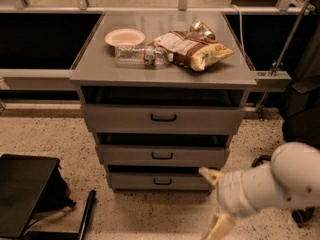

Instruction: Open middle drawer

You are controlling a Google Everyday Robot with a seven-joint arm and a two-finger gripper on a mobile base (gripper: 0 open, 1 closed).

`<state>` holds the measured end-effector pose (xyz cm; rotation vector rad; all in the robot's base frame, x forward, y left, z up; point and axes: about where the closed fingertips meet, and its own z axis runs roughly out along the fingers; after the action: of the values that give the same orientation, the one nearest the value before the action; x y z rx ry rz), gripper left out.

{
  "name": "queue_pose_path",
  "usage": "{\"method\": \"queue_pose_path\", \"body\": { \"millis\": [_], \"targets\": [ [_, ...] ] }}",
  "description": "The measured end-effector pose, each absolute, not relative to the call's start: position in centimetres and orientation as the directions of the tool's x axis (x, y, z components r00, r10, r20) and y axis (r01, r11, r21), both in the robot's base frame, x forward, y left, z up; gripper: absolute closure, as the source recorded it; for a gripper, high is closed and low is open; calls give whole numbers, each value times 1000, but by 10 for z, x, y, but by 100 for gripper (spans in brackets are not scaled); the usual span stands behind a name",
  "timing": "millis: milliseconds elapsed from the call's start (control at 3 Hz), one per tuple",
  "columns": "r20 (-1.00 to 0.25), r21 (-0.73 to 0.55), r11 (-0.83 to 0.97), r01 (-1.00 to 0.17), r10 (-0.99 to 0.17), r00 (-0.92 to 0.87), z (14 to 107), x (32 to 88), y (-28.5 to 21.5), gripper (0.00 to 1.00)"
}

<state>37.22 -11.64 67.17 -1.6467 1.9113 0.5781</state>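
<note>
The grey cabinet [90, 76] has three drawers stacked one above the other. The middle drawer [125, 155] has a flat grey front and a small black bar handle [162, 156] at its centre; its front looks pushed in. My gripper [214, 201] is low at the right, on a white arm [280, 181], below and to the right of the middle drawer's handle. Its two cream fingers are spread apart and hold nothing. The upper fingertip [206, 173] is in front of the right end of the bottom drawer [135, 181].
The taller top drawer [120, 118] sits under the cabinet top. On the top lie a small plate [124, 36], a clear plastic bottle [141, 55], a chip bag [192, 48] and a can [200, 28]. A black case [25, 194] lies on the floor at the left.
</note>
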Motion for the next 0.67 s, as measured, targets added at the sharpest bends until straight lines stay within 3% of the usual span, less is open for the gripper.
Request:
{"method": "queue_pose_path", "body": {
  "millis": [333,667],
  "targets": [
    [-600,52,146,-988,-786,-147,579,384,-45,0],
    [-601,52,146,-988,-786,-148,579,384,-45,0]
  ]
}}
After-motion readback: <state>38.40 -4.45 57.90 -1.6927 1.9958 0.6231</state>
